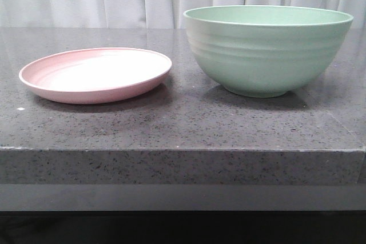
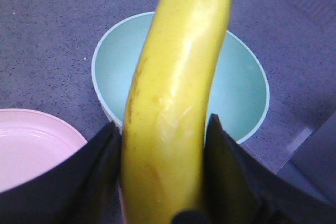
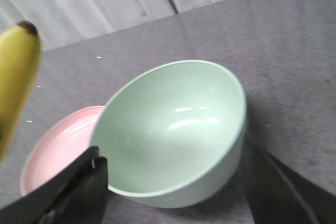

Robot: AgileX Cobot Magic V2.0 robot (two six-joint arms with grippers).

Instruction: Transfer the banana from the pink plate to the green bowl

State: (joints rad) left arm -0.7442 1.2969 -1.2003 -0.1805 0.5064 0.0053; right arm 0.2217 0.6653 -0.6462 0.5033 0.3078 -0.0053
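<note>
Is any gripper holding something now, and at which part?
The left gripper grips the banana around its lower middle; the right gripper holds nothing.

There is one banana (image 2: 176, 108), yellow and curved; it fills the centre of the left wrist view and shows again at the left edge of the right wrist view. There is one pink plate (image 1: 51, 81), in the left half of the front view. There is one green bowl (image 1: 266, 55), in the right half of the same view. Two grippers can be counted: the left gripper (image 2: 164, 177) at the bottom of the left wrist view, with two dark fingers (image 2: 100, 161), and the right gripper (image 3: 173, 182) at the bottom of the right wrist view, also with two fingers. There is one table (image 1: 183, 130), grey and speckled.
</note>
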